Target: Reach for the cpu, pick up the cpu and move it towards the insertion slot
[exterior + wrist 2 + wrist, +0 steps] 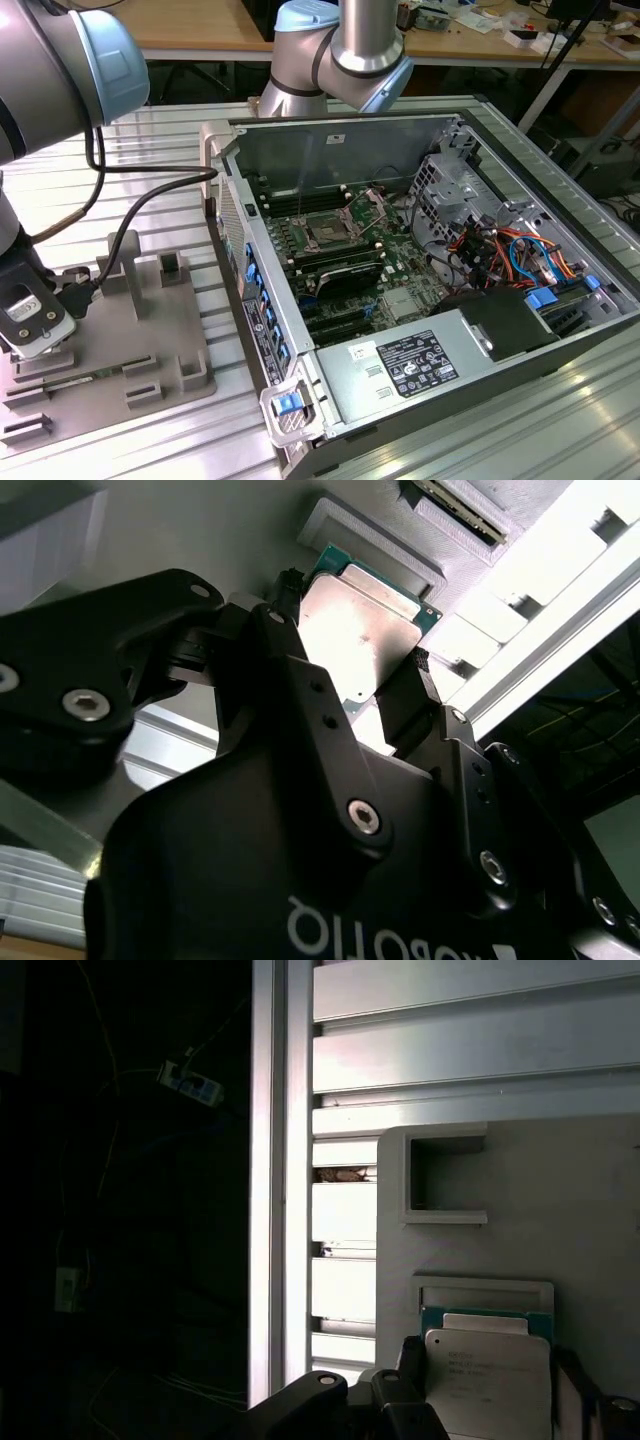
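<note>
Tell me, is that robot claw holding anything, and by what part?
It appears so: the gripper pinches the cpu by two opposite side edges, one finger on each, at the grey fixture plate.

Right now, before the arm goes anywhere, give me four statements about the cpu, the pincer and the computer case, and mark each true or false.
1. The cpu sits between the fingers of the pincer, which close on its two sides. True.
2. The cpu is already seated in the insertion slot. False: the insertion slot lies inside the computer case, well apart from the pincer holding the chip.
3. In the exterior view, the arm's end is over the grey tray, on that view's left of the case. True.
4. The computer case is closed up. False: its side is open, with the motherboard exposed.
</note>
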